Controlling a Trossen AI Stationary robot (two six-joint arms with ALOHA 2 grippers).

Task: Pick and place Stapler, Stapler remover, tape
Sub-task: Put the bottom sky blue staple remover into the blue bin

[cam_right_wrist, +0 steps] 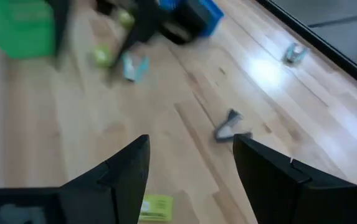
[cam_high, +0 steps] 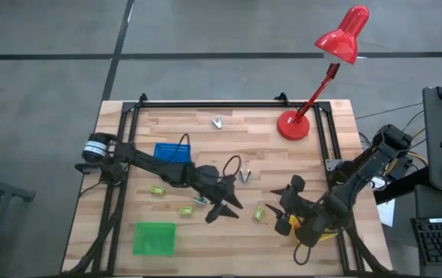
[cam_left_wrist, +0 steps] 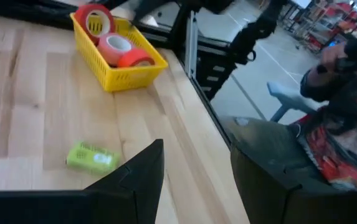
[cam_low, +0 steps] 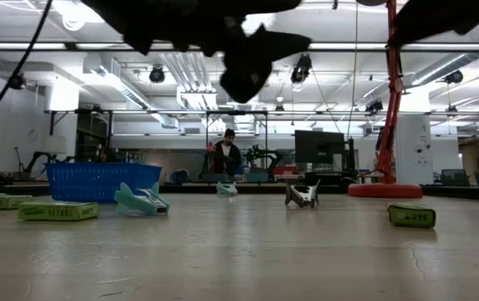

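Two dark fingers of the left gripper (cam_left_wrist: 194, 180) stand partly apart and hold nothing; it hangs above the table middle, on the far side of the yellow basket (cam_left_wrist: 123, 71) from the table edge. Inside this basket lie the tape rolls (cam_left_wrist: 117, 48), red rings with pale centres. They look light, stiff and a little smooth, so a grip across the outer rim seems best. A teal staple remover lies near the left gripper, farther from the basket; it is probably heavier and hard, best taken across its narrow body. A grey staple remover (cam_high: 244, 176) lies toward the red lamp (cam_high: 294, 123). The right gripper (cam_high: 290, 207) is also partly open and empty, just beside the basket. Small green boxes (cam_left_wrist: 92, 157) lie around and could hinder a grasp. A blue basket (cam_high: 172, 152) is well apart.
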